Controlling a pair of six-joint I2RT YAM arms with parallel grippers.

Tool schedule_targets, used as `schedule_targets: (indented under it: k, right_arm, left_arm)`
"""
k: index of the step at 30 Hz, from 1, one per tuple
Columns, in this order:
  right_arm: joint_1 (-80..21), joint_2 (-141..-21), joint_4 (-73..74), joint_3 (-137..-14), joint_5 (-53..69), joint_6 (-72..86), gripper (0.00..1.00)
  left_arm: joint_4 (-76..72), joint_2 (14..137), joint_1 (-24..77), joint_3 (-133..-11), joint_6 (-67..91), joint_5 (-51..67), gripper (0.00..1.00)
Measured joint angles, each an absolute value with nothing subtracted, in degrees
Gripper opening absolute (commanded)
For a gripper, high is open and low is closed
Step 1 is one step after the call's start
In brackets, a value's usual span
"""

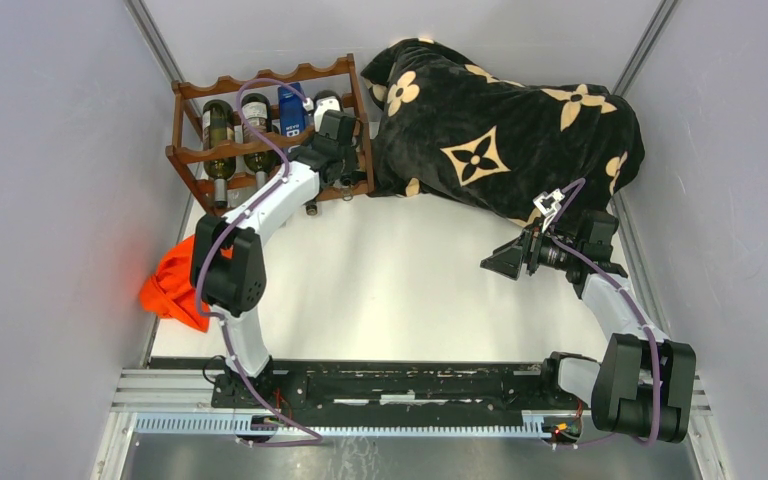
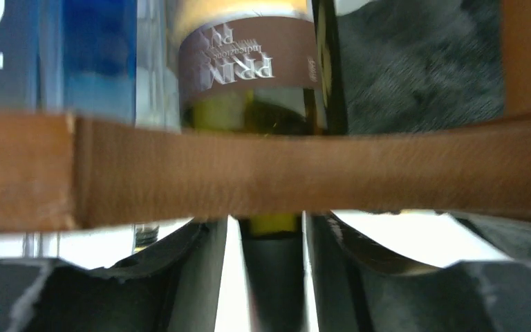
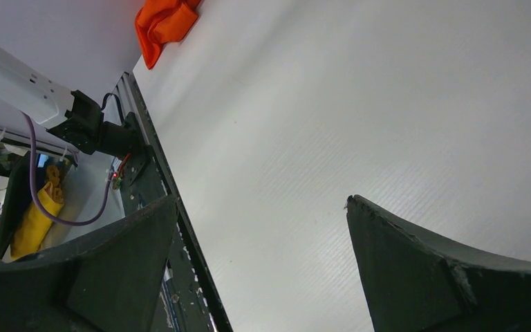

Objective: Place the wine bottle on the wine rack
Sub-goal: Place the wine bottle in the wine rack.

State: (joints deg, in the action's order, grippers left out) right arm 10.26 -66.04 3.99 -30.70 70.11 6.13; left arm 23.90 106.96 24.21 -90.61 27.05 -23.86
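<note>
The wine rack [image 1: 268, 76] stands at the back left, its brown rail [image 2: 359, 173] crossing the left wrist view. The wine bottle [image 2: 249, 66], green glass with a brown label, lies in the rack's right slot [image 1: 327, 101]. Its dark neck pokes out under the rail between my left fingers. My left gripper [image 1: 337, 128] [image 2: 269, 232] straddles that neck with a strip of light on each side, so the jaws stand slightly apart from it. My right gripper [image 1: 501, 262] [image 3: 261, 200] hangs wide open over the white table with nothing in it.
Two more bottles [image 1: 218, 130] and a blue one [image 1: 292, 106] lie in the rack. A black blanket with beige flowers [image 1: 500, 120] is heaped at the back right. An orange cloth [image 1: 172, 285] [image 3: 162, 21] lies at the left table edge. Grey walls close both sides.
</note>
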Motion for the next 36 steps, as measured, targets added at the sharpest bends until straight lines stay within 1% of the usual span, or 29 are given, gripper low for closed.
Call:
schedule_targets:
  k: [9,14,18,27,30,31,35,36]
  right_arm:
    - [10.3,-66.0,4.0,-30.8,70.1,6.1,0.98]
    - [10.3,-66.0,4.2,-30.9,70.1,5.9,0.98]
    - [10.3,-66.0,4.4,-31.0,70.1,5.7,0.98]
    - [10.3,-66.0,4.7,-31.0,70.1,5.6,0.98]
    - [10.3,-66.0,4.9,-31.0,70.1,5.6,0.98]
    - [10.3,-66.0,4.9,-31.0,70.1,5.6,0.98]
    - [10.3,-65.8,4.9,-31.0,70.1,5.6,0.98]
    - [10.3,-65.8,4.9,-31.0,70.1,5.6,0.98]
  left_arm:
    - [22.3,107.7,24.0,-92.1,27.1,-23.8,0.57]
    - [22.1,107.7,24.0,-92.1,27.0,-23.7,0.67]
    - [21.1,107.6,23.8,-91.5,27.0,-23.6,0.70]
    - [19.5,104.2,23.6,-88.0,27.0,-23.4,0.70]
    - [19.5,103.1,23.6,-87.4,27.1,-23.1,0.66]
    - [19.5,102.8,23.6,-87.1,27.1,-22.8,0.63]
    - [19.4,101.9,23.6,-86.6,27.1,-21.9,0.43]
    - [19.4,101.8,23.6,-86.6,27.1,-21.8,0.41]
